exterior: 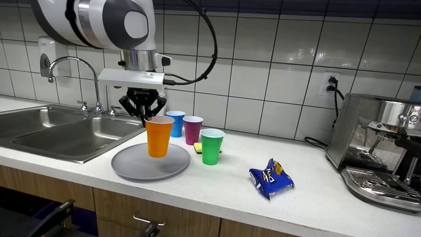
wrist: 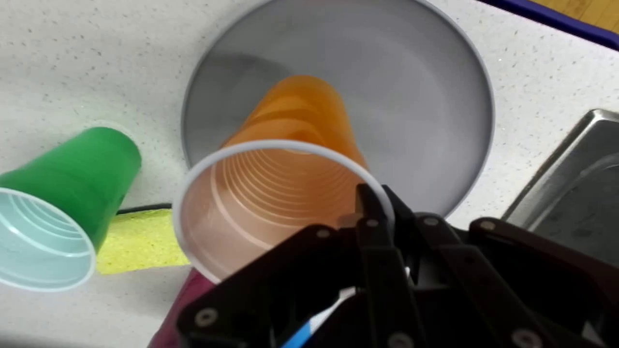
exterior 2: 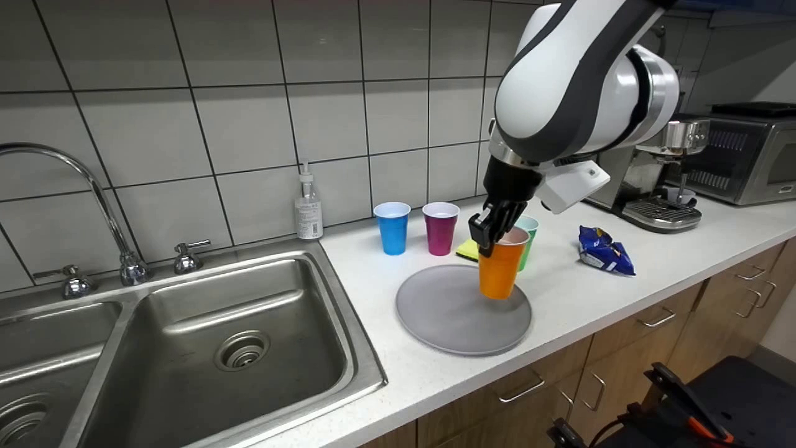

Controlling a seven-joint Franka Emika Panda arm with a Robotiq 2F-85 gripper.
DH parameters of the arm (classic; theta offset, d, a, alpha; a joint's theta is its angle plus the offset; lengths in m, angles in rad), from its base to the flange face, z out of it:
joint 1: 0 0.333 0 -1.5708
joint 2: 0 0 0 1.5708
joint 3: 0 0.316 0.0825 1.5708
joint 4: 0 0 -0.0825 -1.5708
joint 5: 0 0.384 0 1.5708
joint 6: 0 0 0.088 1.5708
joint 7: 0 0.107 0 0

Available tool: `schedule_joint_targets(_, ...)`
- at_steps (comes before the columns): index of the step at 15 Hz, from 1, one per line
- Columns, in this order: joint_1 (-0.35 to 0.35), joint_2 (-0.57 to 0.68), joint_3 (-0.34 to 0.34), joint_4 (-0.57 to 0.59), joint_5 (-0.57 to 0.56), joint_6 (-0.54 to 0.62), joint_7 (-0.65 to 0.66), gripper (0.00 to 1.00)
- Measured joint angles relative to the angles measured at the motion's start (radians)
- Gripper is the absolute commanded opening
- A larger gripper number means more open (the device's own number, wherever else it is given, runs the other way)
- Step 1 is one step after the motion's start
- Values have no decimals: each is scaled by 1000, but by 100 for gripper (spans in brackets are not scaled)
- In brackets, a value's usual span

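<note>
Evidently, pickup is done: the end effector (exterior: 145, 121) grasps the orange cup (exterior: 159, 140) by its rim, above the plate (exterior: 128, 164). Set-down and release are not yet done. Green cup (exterior: 211, 148), purple cup (exterior: 192, 131) and blue cup (exterior: 177, 125) stand near the plate, ungripped.

Speckled white tabletop (exterior: 236, 154), w/ a stainless-steel double sink (exterior 2: 168, 373) set into it. Flat round gray plate (exterior 2: 441, 317) lies nr the sink's edge. Toward the back, upright blue plastic cup (exterior 2: 392, 233) & upright maroon plastic cup (exterior 2: 440, 233) stand just apart; flat yellow sponge (exterior 2: 467, 250) w/ dark underside sits btwn maroon cup & an upright green plastic cup (exterior: 211, 148). Well apart from the cups: shiny blue crumpled snack bag (exterior: 273, 179), then boxy stainless-steel espresso machine (exterior: 375, 148), & past it a boxy silver appliance (exterior 2: 746, 162).
</note>
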Motion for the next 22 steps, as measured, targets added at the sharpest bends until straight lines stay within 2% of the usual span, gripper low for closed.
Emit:
schedule_joint_targets(6, 63, 0, 16, 0, 26, -5, -45, 1)
schedule_joint_targets(15, 90, 4, 23, -1, 64, -27, -116, 1)
schedule_joint_targets(22, 111, 17, 23, -1, 163, -45, -193, 1)
